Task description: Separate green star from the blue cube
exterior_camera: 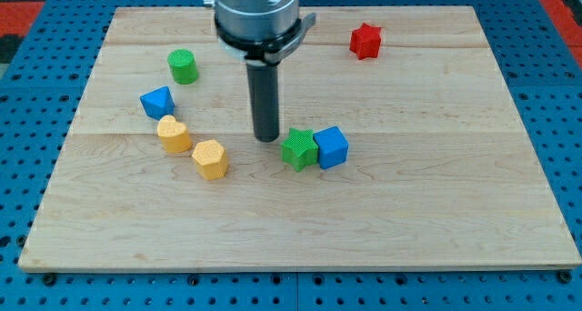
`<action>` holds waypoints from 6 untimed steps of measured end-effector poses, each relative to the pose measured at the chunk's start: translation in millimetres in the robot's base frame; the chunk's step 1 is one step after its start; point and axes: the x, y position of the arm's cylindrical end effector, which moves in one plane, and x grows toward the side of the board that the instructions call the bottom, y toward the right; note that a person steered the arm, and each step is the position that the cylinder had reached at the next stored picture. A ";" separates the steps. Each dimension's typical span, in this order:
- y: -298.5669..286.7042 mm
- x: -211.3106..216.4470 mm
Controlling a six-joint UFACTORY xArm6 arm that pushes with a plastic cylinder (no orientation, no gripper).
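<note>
The green star [298, 149] lies near the middle of the wooden board [436, 211], touching the blue cube [331, 147] on its right side. My tip [266, 136] is the lower end of the dark rod, just to the view's left of the green star and slightly above it, with a small gap between them.
A second blue block [157, 103], a yellow heart-like block [174, 135] and a yellow hexagonal block [210, 159] sit at the view's left. A green cylinder [183, 66] is at the upper left. A red star [366, 41] is at the upper right.
</note>
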 end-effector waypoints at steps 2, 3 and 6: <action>48.9 70.6; 90.4 38.7; 18.5 3.3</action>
